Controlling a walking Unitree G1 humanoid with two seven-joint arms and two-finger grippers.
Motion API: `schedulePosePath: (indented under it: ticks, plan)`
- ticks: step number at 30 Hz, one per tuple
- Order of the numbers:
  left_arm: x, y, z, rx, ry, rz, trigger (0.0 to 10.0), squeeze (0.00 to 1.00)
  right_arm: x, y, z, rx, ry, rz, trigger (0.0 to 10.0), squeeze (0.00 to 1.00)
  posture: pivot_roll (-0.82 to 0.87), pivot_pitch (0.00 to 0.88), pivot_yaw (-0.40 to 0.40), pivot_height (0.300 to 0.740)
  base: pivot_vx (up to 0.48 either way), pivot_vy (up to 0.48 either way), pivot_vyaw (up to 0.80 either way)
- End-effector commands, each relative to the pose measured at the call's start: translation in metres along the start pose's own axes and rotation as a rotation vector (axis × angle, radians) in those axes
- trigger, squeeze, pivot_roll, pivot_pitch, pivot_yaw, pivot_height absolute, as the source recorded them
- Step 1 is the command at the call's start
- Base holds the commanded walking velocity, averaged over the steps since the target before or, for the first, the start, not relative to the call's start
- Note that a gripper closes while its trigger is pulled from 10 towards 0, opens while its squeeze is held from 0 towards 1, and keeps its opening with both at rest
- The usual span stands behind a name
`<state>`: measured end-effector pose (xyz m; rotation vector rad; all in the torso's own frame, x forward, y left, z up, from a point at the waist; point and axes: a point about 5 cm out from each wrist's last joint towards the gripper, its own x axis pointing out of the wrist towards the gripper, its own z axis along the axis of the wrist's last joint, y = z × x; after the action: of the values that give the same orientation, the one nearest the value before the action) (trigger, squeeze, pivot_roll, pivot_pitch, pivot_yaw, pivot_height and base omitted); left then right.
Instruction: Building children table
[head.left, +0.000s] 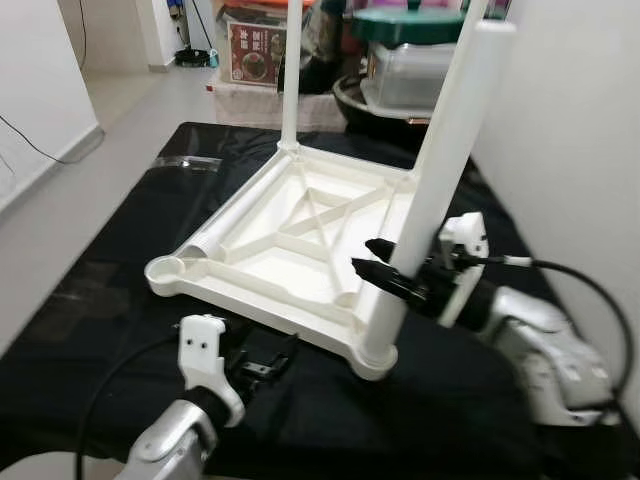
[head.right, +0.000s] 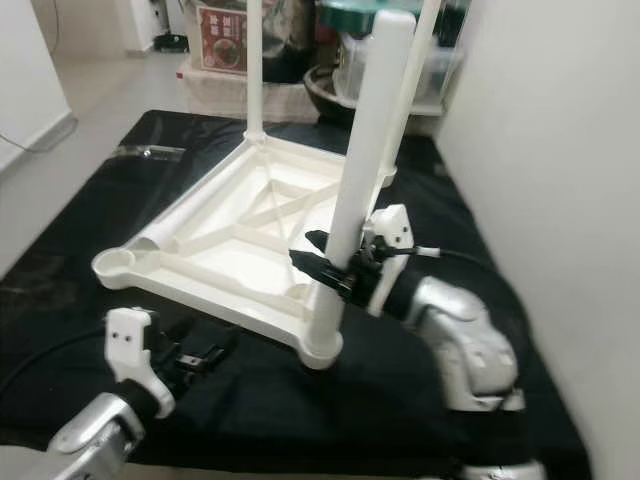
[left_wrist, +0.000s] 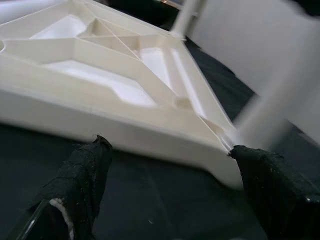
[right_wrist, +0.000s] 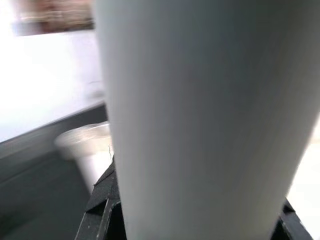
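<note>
The right gripper (head.left: 385, 270) is clamping its two black fingers around the lower part of a white table leg (head.left: 435, 170), which is standing upright in the near right corner socket (head.left: 375, 355) of the overturned white tabletop (head.left: 290, 250); the right wrist view is showing that leg pressed close between the fingers. The left gripper (head.left: 262, 365) is hovering low over the black mat (head.left: 110, 300) just in front of the tabletop's near edge, its fingers (left_wrist: 85, 175) spread apart and holding nothing, pointing toward that same corner. The tabletop is lying underside up near the middle of the mat, its ribbed bracing facing the ceiling. Two more legs are already standing in the far corners, one at the far left (head.left: 290, 90) and one behind the gripped leg (head.left: 467, 30), while a fourth leg (head.left: 235, 215) is lying loose along the tabletop's left side beside the empty near left socket (head.left: 168, 268). Judging by this, the step in hand is seating the third leg. The next move is likely calling for a firm downward press or twist to lock it home, with the tabletop braced against sliding, before the loose leg is lifted and stood in the last socket. Storage boxes (head.left: 410, 70) are crowding the floor beyond the mat.
</note>
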<state>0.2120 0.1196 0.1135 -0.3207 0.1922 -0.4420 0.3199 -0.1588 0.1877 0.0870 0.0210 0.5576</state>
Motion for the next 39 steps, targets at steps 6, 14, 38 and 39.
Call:
schedulePosePath:
  ticks: [6,14,38,39]
  plan:
    - [-0.004,0.001,-0.001,-0.004,0.016,0.005,10.0,0.0,-0.069,-0.059,-0.057,0.13,0.207,-1.025,0.0,0.0,0.13,0.0,-0.078,0.74,0.0,0.0,0.0]
    - [-0.005,0.003,-0.002,-0.003,0.027,-0.006,10.0,0.0,-0.045,0.001,-0.044,0.315,0.011,-0.597,10.0,1.0,0.11,0.0,-0.058,0.74,0.0,0.0,0.0]
    - [-0.006,0.003,0.0,-0.013,0.01,0.017,10.0,0.0,-0.003,-0.019,-0.037,0.1,0.142,-0.161,0.0,0.0,0.15,0.0,-0.081,0.74,0.0,0.0,0.0]
    - [-0.006,0.003,0.0,-0.01,0.012,0.016,10.0,0.0,-0.003,-0.031,-0.044,0.113,0.175,-0.333,0.0,0.0,0.15,0.0,-0.081,0.74,0.0,0.0,0.0]
